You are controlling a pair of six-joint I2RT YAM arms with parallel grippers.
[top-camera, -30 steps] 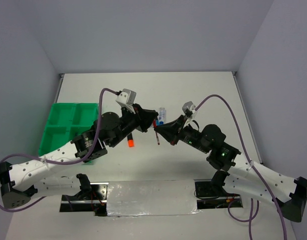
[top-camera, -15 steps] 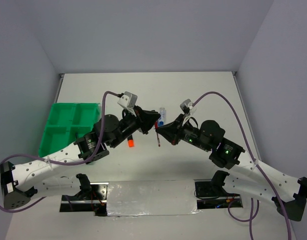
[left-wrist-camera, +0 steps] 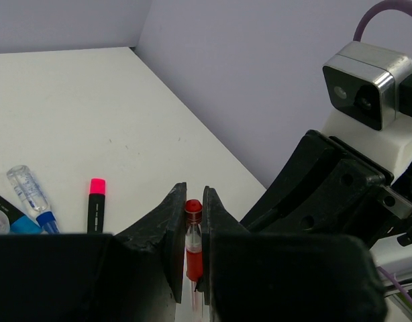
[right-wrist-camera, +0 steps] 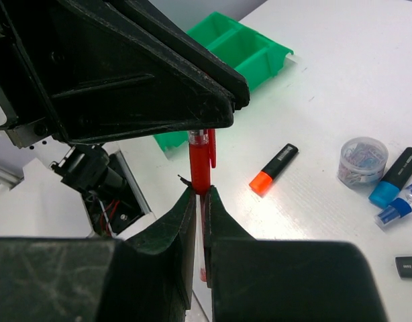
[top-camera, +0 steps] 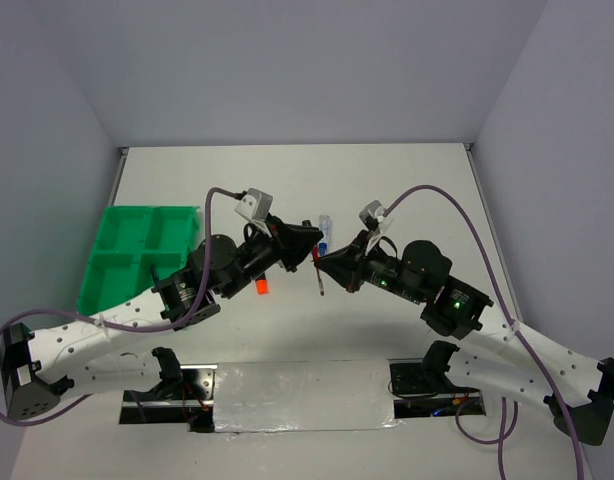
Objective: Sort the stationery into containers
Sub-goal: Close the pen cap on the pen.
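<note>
A thin red pen (top-camera: 318,272) hangs in the air above the table's middle, held from both sides. My left gripper (top-camera: 311,251) is shut on its red capped end (left-wrist-camera: 193,241), which stands upright between the fingers. My right gripper (top-camera: 327,266) is shut on the barrel just below the cap and clip (right-wrist-camera: 200,161). The green tray (top-camera: 137,250) with four compartments sits at the left, apart from both grippers. On the table under the arms lies an orange-black highlighter (top-camera: 260,287).
A blue-capped marker (top-camera: 325,230) lies just behind the grippers. The left wrist view shows a pink-black highlighter (left-wrist-camera: 96,201) and a clear blue-capped marker (left-wrist-camera: 31,193). The right wrist view shows a round clear tub (right-wrist-camera: 359,159), a blue-capped highlighter (right-wrist-camera: 394,176) and the tray (right-wrist-camera: 243,47).
Both arms have shifted slightly, and the pen between them has drifted a little to the right. Both grips are unchanged.
</note>
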